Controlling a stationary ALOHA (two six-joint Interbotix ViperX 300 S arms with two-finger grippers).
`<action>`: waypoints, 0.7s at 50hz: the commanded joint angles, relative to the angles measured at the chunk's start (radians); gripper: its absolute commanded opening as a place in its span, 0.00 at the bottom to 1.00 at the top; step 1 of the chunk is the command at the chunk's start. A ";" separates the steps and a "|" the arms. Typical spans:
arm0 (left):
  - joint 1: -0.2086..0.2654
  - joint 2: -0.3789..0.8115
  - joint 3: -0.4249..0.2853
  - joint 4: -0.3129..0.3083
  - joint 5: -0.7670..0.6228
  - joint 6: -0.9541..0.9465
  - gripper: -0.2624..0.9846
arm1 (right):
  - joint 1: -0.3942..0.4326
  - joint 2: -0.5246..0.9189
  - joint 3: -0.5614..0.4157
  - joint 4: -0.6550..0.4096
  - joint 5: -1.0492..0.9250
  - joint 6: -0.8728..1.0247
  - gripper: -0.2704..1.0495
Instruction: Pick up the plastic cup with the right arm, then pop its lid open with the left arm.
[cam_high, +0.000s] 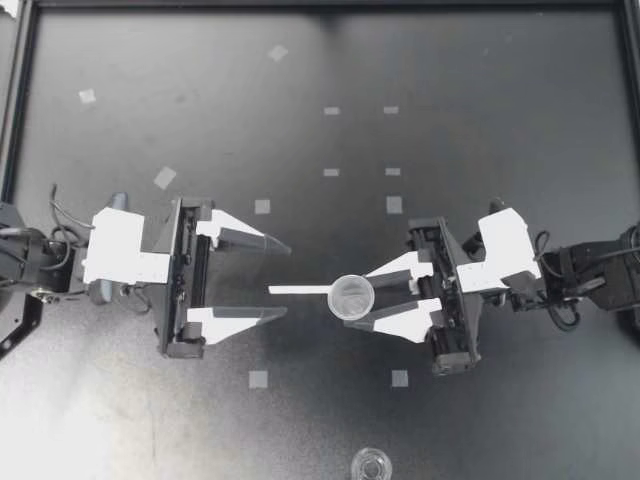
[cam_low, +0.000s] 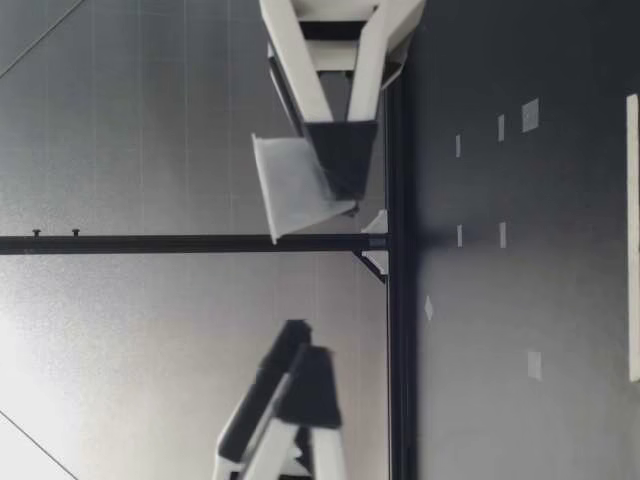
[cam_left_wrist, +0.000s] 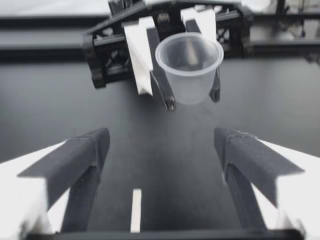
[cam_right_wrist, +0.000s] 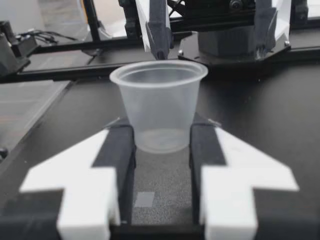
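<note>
Right pincer clamps upright clear plastic cup near base; left pincer beyond, fingers apart.

The top camera looks straight down on the whole table. The low camera sits at table height, looking across it. The wrist cameras look closely along the left gripper and right gripper, facing each other; all views share the plastic cup.

Soft overhead light lays a pale sheen on the dark table beside my left gripper, shadows stay faint, the cup in my right gripper glows translucent, and the left wrist view's near fingers are out of focus.
</note>
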 joint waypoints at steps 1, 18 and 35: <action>-0.003 -0.017 -0.015 0.002 0.018 0.000 0.82 | -0.006 -0.023 -0.020 0.002 0.002 -0.002 0.32; -0.003 -0.023 -0.014 0.002 0.037 0.002 0.82 | -0.006 -0.017 -0.029 -0.005 0.005 -0.002 0.32; -0.003 -0.023 -0.009 0.003 0.041 0.002 0.82 | -0.006 -0.017 -0.034 -0.005 0.005 -0.002 0.32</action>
